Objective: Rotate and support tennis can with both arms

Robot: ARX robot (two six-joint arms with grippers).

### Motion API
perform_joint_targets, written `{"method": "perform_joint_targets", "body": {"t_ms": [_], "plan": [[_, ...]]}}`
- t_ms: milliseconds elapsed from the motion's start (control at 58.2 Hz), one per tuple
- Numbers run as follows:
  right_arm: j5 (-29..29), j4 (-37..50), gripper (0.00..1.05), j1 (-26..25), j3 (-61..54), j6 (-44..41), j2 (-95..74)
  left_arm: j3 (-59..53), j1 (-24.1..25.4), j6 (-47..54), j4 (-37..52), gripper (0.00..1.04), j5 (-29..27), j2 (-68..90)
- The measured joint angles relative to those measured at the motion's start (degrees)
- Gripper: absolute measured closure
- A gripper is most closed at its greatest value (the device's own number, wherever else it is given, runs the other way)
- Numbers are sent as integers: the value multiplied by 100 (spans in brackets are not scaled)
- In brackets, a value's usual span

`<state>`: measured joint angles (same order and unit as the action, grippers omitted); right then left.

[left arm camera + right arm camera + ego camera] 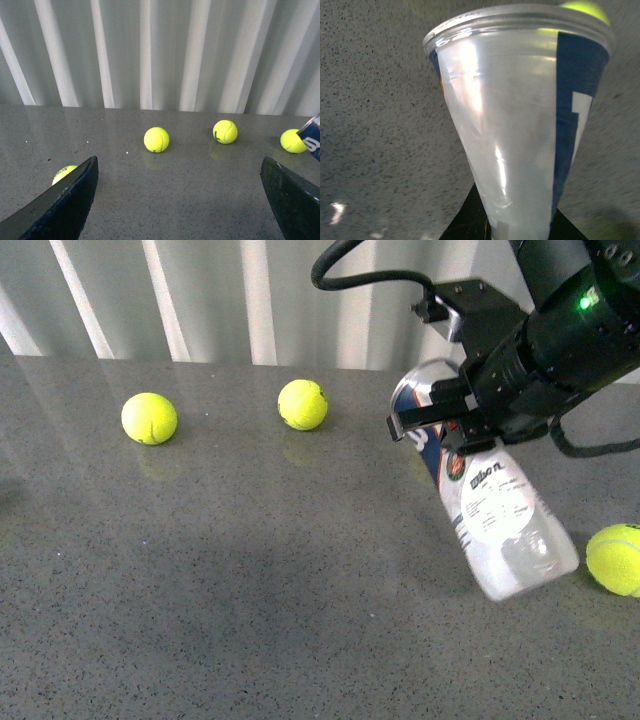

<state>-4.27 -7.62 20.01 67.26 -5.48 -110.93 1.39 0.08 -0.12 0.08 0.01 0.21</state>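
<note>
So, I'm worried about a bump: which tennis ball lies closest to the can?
The right ball, at the picture's edge beside the tennis can's lower end. The middle ball and left ball lie far off.

The front camera looks down from high up across the grey table [250,590] to the striped wall [200,300]. The left wrist camera sits low and faces that same table and wall. The right wrist camera is very close to the tennis can [520,125], looking along it.

Grey speckled bench [250,590]: one tennis ball [302,404] left of the right hand [447,430], another ball [149,418] farther left, third ball [615,558] right.
</note>
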Motion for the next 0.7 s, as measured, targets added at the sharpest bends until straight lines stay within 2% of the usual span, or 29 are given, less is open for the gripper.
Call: {"method": "perform_joint_targets", "body": {"t_ms": [103, 206, 292, 309, 378, 481, 567, 705], "plan": [[-479, 697, 99, 103, -319, -1080, 319, 0, 0, 0, 0, 7, 0, 0], [-765, 1714, 99, 190, -831, -2496, 553, 0, 0, 0, 0, 7, 0, 0], [-922, 2553, 99, 232, -1281, -3991, 577, 0, 0, 0, 0, 7, -2, 0], [-925, 2664, 99, 234, -1338, -4070, 566, 0, 0, 0, 0, 7, 0, 0], [-813, 3303, 99, 256, -1666, -5259, 487, 0, 0, 0, 0, 7, -2, 0], [-531, 3884, 99, 295, -1886, -6288, 332, 0, 0, 0, 0, 7, -2, 0], [-321, 4092, 99, 387, -1902, -6649, 216, 0, 0, 0, 0, 7, 0, 0], [-122, 4087, 99, 627, -1707, -6738, 15, 0, 0, 0, 0, 7, 0, 0]]}}
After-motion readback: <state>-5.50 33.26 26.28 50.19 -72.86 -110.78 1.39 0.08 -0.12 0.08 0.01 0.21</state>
